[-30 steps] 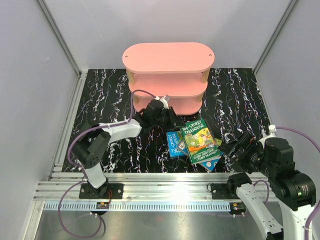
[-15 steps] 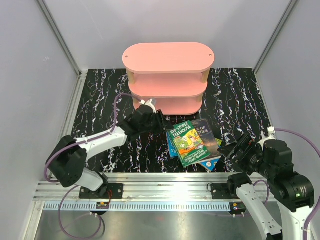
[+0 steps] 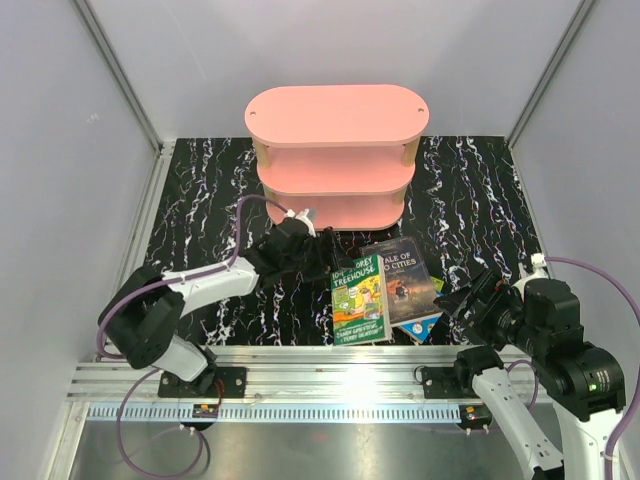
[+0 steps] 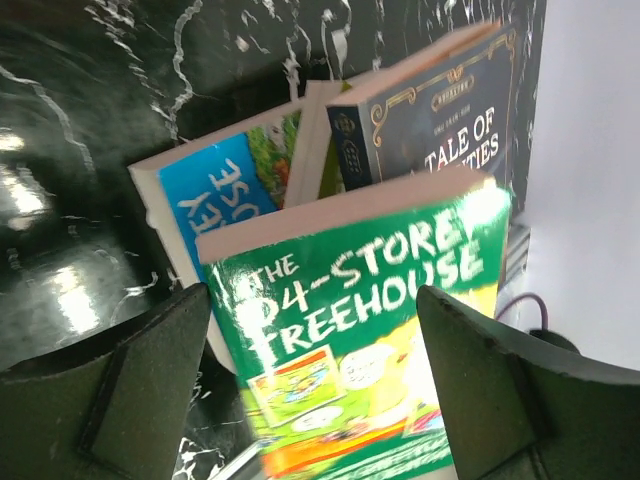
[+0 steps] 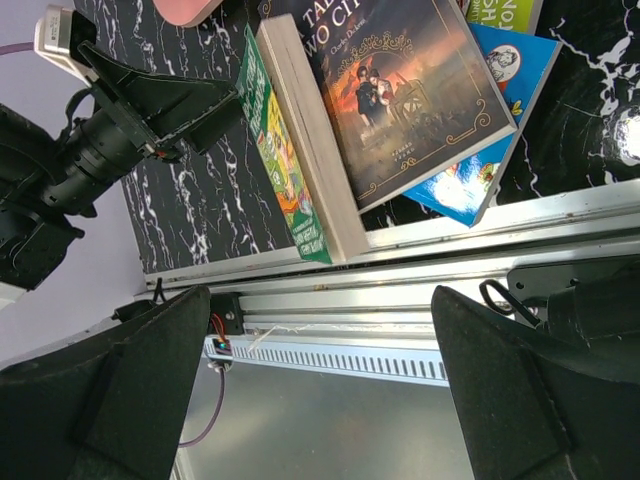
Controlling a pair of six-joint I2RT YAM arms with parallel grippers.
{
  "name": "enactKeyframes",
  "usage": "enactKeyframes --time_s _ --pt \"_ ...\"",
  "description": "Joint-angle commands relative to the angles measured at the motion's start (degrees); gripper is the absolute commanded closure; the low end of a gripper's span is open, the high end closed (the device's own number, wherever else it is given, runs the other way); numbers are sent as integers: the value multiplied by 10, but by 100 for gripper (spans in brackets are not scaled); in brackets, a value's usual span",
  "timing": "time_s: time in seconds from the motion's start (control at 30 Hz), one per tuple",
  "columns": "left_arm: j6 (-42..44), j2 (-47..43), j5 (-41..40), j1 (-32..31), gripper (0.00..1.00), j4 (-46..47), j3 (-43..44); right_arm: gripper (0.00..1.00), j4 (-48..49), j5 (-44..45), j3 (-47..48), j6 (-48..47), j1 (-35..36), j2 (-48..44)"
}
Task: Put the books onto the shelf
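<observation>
The left gripper (image 4: pixel 312 305) hangs with its jaws spread wide over a heap of paperbacks on the black, white-veined marble-pattern tabletop (image 3: pixel 200 200). Its two dark fingers (image 4: pixel 130 390) frame the green cartoon "Treehouse" book (image 4: pixel 370 340) without visibly pinching it; whether either finger brushes the cover cannot be told. The first figures of that book's title blur in the glare, and its lower half runs out of the left wrist view. Beneath it, a bright blue paperback (image 4: pixel 225 185) shows only a corner with a few tilted letters. Just beside, the thick dark "Tale of Two Cities" paperback with the orange sunset cover (image 3: pixel 405 278) has part of its title covered or cut off in both wrist views. A second bright blue book (image 5: pixel 490 160) peeps out from under the dark one, near the aluminium rail (image 3: pixel 330 358). A lime-green cover (image 5: pixel 500 10) is clipped by the frame edge, with too little showing to read. The right gripper (image 5: pixel 320 300) sits near the heap's right side, jaws fully apart and empty. The heap lies on the table in front of the pink three-tier oval shelf (image 3: pixel 337 115), whose lower boards show plainly below the top one.
</observation>
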Motion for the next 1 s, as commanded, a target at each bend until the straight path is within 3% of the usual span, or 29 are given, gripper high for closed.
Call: enactKeyframes --time_s 0.0,0.3,0.4,0.63,0.77,0.97 --pt "5 14 50 -14 12 52 7 0 -101 4 5 -18 4 -3" --pt "-12 26 51 -37 12 62 -47 0 -94 -9 -7 -30 4 -4" --pt "2 14 49 -41 12 48 -66 0 -55 -65 -41 -42 4 -5" --pt "31 -36 65 -41 11 48 -126 0 83 -285 -222 -56 4 23" --pt "49 -44 66 -40 10 20 -119 0 169 -337 -284 -5 4 -5" --pt "75 -104 50 -36 4 -60 -118 0 184 -329 -323 34 4 -34"
